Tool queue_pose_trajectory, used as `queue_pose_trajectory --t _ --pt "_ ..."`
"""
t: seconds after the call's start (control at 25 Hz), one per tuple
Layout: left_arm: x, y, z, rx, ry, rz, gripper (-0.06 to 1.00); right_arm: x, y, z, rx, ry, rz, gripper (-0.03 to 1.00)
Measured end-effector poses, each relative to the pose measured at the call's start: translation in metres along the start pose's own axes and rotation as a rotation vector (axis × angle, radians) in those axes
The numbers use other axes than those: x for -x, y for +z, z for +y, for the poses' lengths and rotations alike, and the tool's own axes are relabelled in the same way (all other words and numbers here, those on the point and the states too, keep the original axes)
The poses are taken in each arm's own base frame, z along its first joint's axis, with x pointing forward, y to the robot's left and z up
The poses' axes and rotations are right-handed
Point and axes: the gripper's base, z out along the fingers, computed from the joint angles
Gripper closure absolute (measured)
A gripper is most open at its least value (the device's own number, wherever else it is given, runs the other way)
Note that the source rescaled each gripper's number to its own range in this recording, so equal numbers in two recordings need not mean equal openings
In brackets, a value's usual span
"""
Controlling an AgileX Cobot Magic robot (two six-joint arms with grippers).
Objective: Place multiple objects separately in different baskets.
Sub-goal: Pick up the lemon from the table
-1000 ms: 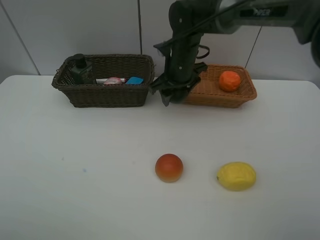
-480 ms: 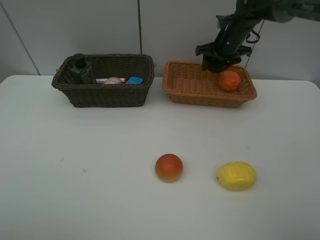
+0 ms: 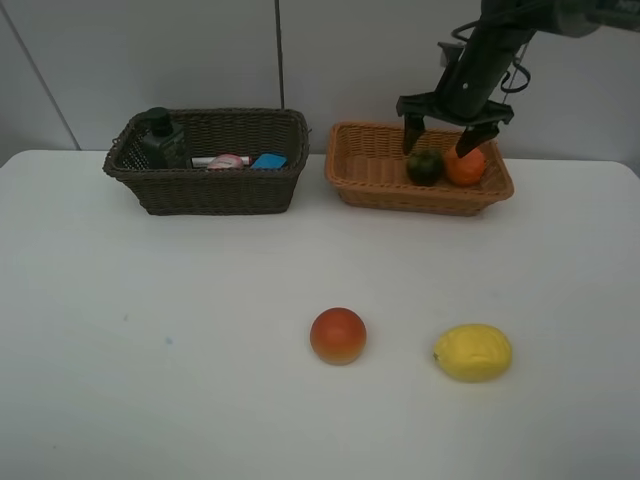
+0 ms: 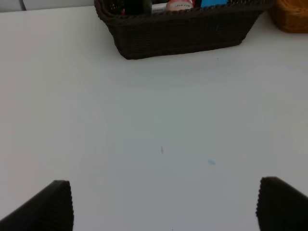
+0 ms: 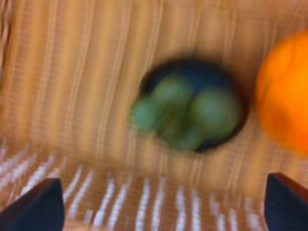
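My right gripper point(image 3: 441, 140) hangs open over the light tan basket point(image 3: 372, 178), its fingers spread above the mangosteen point(image 3: 424, 166) lying inside beside the orange point(image 3: 465, 165). The right wrist view shows the mangosteen point(image 5: 192, 108) with its green cap, free of the fingertips point(image 5: 38, 202), and the orange point(image 5: 284, 101) next to it. The dark brown basket point(image 3: 215, 190) holds the green pump bottle point(image 3: 160, 138), a pink bottle point(image 3: 228, 161) and a blue item point(image 3: 268, 160). A red-orange fruit point(image 3: 338, 335) and a lemon point(image 3: 473, 352) lie on the table in front. My left gripper point(image 4: 163, 207) is open above bare table.
The white table point(image 3: 150, 330) runs to a tiled wall behind the baskets. In the left wrist view the dark basket point(image 4: 183, 33) stands ahead, with the tan basket's corner point(image 4: 291, 17) beside it.
The right arm swung from the gap between the baskets to over the tan basket. Its gripper opened and the mangosteen now lies in the basket beside the orange.
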Motion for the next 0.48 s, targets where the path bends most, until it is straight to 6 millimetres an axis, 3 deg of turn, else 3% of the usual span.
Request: queue_pose_trajectory --t 0.28,0.48 --pt "0.0 0.0 0.0 0.0 0.0 0.0 -0.06 -0.022 -0.033 0.013 0.031 -0.011 0.019 0.03" --pt "0.0 0.0 0.0 0.0 0.0 0.0 -0.06 -0.07 -0.059 0.007 0.015 -0.016 0.089 0.03"
